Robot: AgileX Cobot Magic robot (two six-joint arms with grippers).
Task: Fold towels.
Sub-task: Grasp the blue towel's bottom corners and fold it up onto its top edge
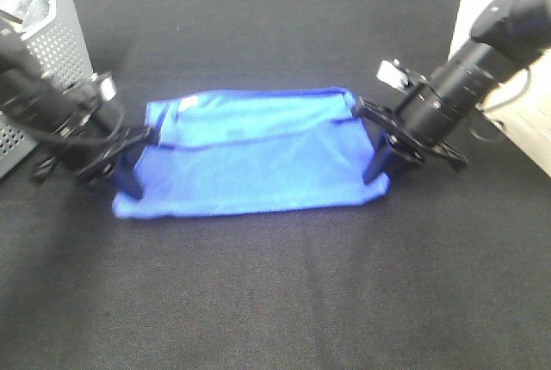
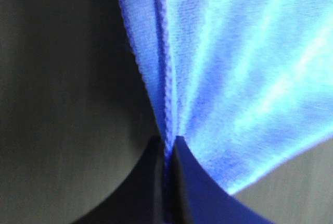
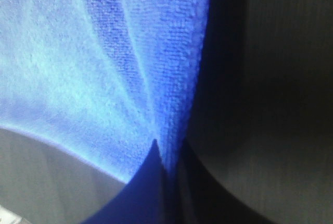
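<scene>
While the left claw (image 2: 167, 141) and the right claw (image 3: 167, 153) each pinch tight on an end edge of the blue terrycloth towel (image 1: 250, 155), open black fabric tabletop (image 1: 275, 301) surrounds it; a grey perforated plastic basket (image 1: 53, 39) sits cropped at the left.

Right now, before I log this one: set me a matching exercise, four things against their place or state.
Column A
1 towel
2 left claw
3 right claw
4 basket

Column B
a grey, far left in the high view
b shut on the towel's right end
c blue, stretched between both arms
d shut on the towel's left end

Pairs: 1-c, 2-d, 3-b, 4-a
</scene>
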